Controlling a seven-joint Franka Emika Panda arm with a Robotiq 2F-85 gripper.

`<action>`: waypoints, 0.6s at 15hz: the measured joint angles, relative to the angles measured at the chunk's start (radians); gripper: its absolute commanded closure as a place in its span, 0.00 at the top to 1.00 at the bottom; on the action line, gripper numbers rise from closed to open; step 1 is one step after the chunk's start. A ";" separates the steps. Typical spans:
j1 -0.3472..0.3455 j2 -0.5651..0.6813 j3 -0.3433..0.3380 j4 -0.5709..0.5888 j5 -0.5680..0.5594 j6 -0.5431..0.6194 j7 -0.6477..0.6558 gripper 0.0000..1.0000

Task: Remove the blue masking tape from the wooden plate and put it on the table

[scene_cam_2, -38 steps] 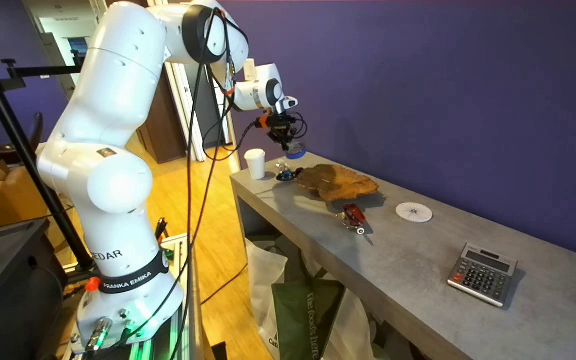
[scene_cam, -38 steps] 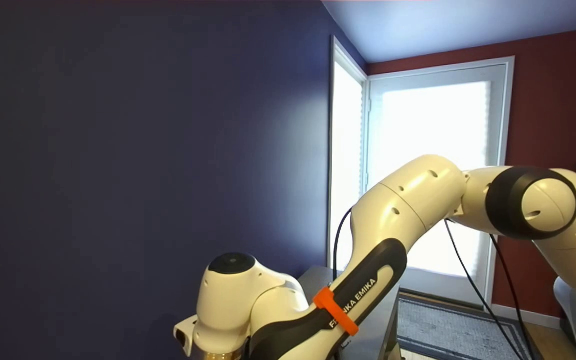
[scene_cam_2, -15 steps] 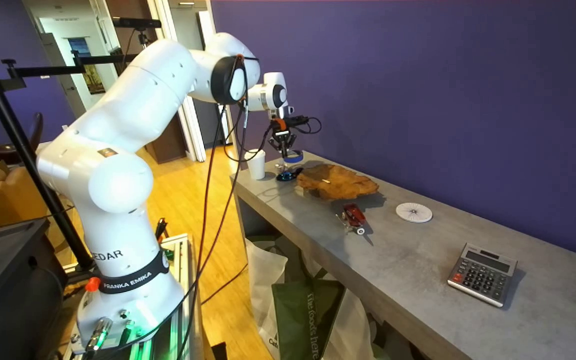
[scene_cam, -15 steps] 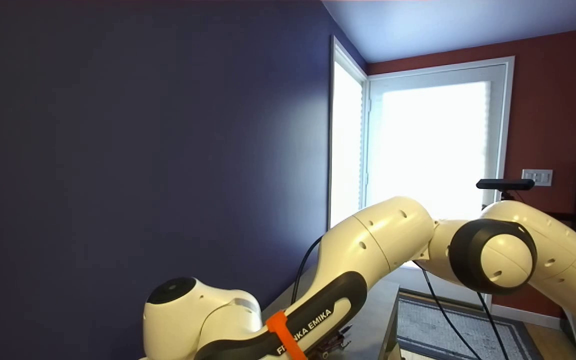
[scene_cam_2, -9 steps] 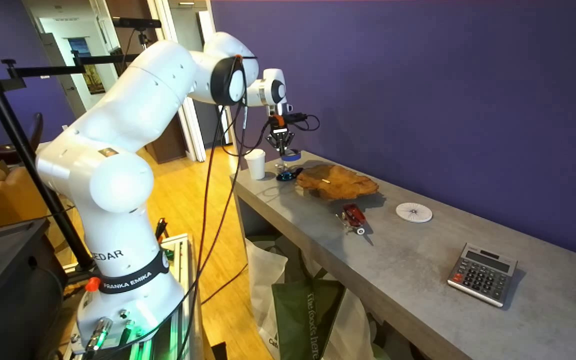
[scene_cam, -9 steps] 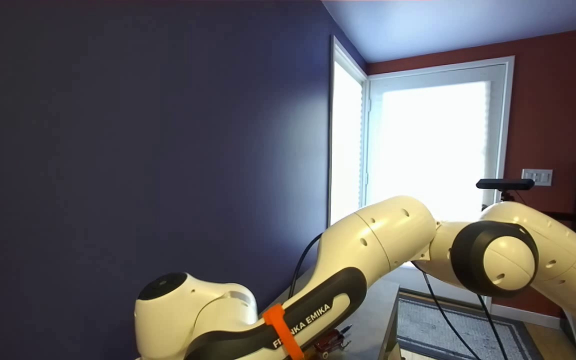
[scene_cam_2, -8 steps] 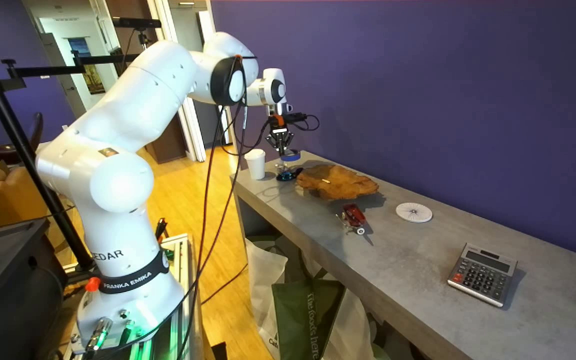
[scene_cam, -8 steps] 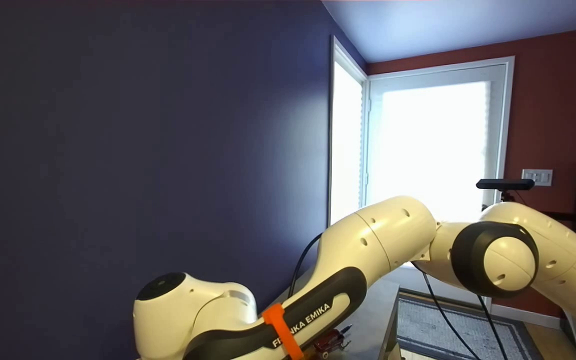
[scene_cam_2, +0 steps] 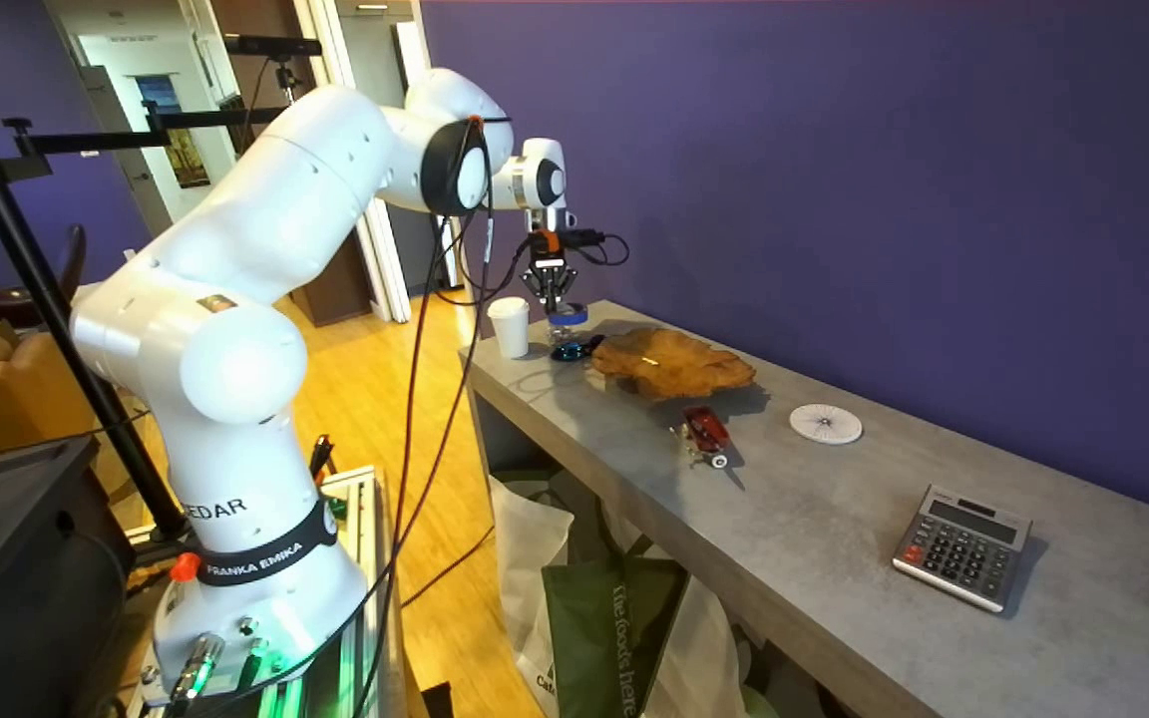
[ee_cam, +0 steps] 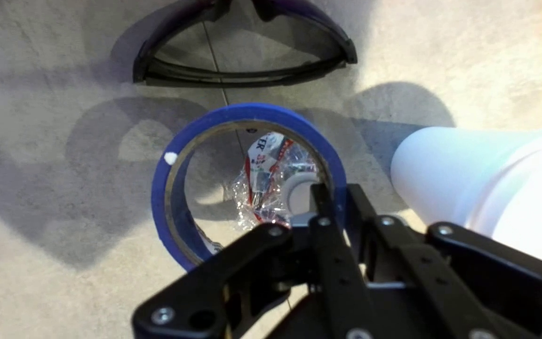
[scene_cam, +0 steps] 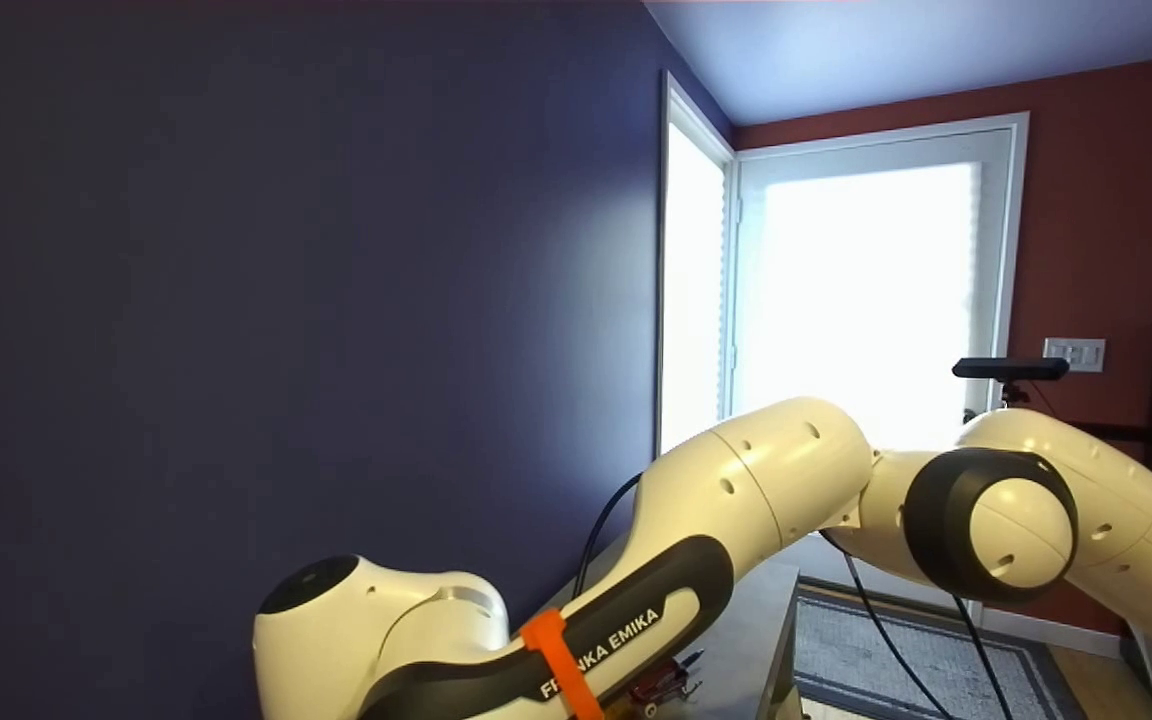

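Note:
My gripper [ee_cam: 337, 205] is shut on the near right wall of the blue masking tape [ee_cam: 252, 111], one finger inside the ring and one outside. In an exterior view the gripper [scene_cam_2: 552, 299] points down and holds the tape [scene_cam_2: 569, 317] above the table's far left end. The tape's shadow lies apart from it on the table [ee_cam: 40, 188], which also shows grey in an exterior view [scene_cam_2: 784, 509]. The wooden plate [scene_cam_2: 674, 364] has no tape on it and stands to the right of the gripper. In an exterior view [scene_cam: 736, 640] the gripper is out of frame.
A white cup [ee_cam: 435, 174] stands close beside the gripper. Dark glasses [ee_cam: 247, 80] lie beyond the tape. A clear wrapped packet [ee_cam: 271, 188] shows through the ring, below it. A red toy cart [scene_cam_2: 706, 431], white disc [scene_cam_2: 826, 424] and calculator [scene_cam_2: 963, 548] lie farther along.
Over the last seconds the arm has lowered and the gripper has turned from tilted to upright. The tape has come down and, in the last half second, shifted slightly towards the cup, still held.

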 measured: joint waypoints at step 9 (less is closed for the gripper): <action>-0.003 0.002 0.016 0.000 0.001 0.000 -0.006 0.44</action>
